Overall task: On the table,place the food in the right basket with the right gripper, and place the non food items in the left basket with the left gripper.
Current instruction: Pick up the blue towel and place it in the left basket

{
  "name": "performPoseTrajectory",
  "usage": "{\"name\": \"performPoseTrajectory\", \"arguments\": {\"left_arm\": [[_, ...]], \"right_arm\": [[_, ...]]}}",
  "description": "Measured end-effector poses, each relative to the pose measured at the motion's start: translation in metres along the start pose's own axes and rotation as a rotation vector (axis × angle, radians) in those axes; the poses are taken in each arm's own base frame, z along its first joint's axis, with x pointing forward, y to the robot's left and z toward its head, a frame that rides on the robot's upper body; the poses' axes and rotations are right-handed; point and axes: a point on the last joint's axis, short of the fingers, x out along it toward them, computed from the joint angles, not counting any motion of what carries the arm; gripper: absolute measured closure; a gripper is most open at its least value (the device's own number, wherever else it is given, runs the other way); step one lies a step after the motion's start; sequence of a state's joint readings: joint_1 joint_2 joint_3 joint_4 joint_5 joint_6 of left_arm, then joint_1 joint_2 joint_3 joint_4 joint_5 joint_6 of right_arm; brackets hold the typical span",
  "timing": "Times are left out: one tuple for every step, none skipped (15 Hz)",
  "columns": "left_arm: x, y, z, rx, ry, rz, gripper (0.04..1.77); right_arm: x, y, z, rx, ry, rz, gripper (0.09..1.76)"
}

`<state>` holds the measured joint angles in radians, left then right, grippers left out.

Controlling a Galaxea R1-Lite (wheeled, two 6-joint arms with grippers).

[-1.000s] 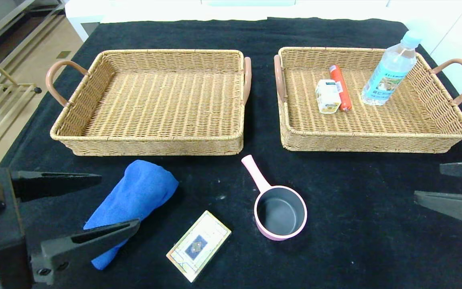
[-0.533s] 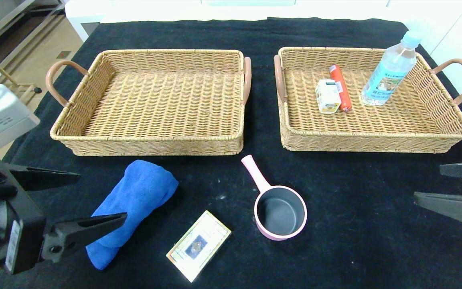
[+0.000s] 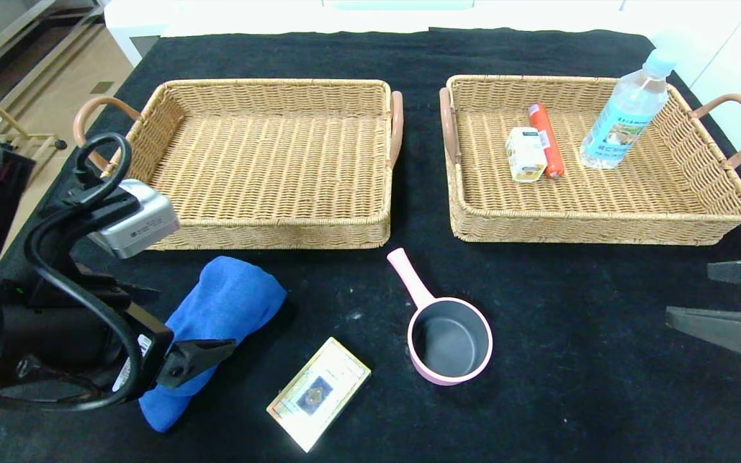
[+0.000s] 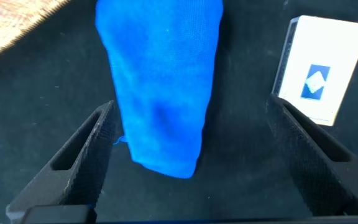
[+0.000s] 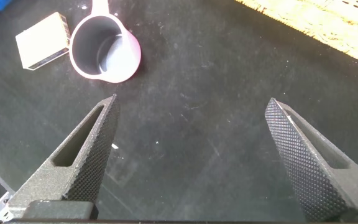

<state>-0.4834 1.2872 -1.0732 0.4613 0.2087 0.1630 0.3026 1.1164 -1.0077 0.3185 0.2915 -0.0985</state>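
A rolled blue towel lies on the black table in front of the empty left basket. My left gripper hangs open over the towel's near end, one finger on each side of it, not touching. A card box and a pink saucepan lie further right. The right basket holds a water bottle, a red sausage and a small carton. My right gripper is open and empty at the table's right edge.
The card box sits just outside one left finger. In the right wrist view, the saucepan and card box lie beyond the open right gripper, with bare black cloth under it.
My left arm has swung in and tipped downward, bringing its open gripper over the near end of the blue towel. The right arm and all objects have stayed put.
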Motion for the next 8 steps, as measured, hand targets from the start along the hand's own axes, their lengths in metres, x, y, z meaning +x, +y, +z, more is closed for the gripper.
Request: {"name": "performPoseTrajectory", "arguments": {"left_arm": [[0.005,-0.001,0.000,-0.002,0.016,0.005,0.09],[0.009,-0.001,0.000,-0.005,0.032,0.012,0.09],[0.013,0.000,-0.001,-0.007,0.046,0.016,0.09],[0.017,0.001,-0.002,-0.010,0.060,0.021,0.09],[0.021,0.002,-0.002,-0.018,0.074,0.029,0.09],[0.025,0.004,-0.003,-0.028,0.088,0.036,0.09],[0.030,0.006,-0.003,-0.043,0.102,0.044,0.09],[0.034,0.008,-0.002,-0.051,0.112,0.049,0.09]], "right_arm": [[0.000,0.000,0.000,0.000,0.000,0.000,0.14],[0.000,0.000,0.000,0.000,0.001,-0.001,0.14],[0.000,0.000,0.000,0.000,0.000,-0.001,0.14],[0.000,0.000,0.000,0.000,0.001,0.000,0.14],[0.000,0.000,0.000,0.000,0.002,0.000,0.14],[0.001,0.000,0.000,0.001,0.003,0.000,0.14],[0.001,0.000,0.000,0.001,0.004,0.000,0.14],[0.001,0.000,-0.001,0.001,0.005,0.000,0.14]]}}
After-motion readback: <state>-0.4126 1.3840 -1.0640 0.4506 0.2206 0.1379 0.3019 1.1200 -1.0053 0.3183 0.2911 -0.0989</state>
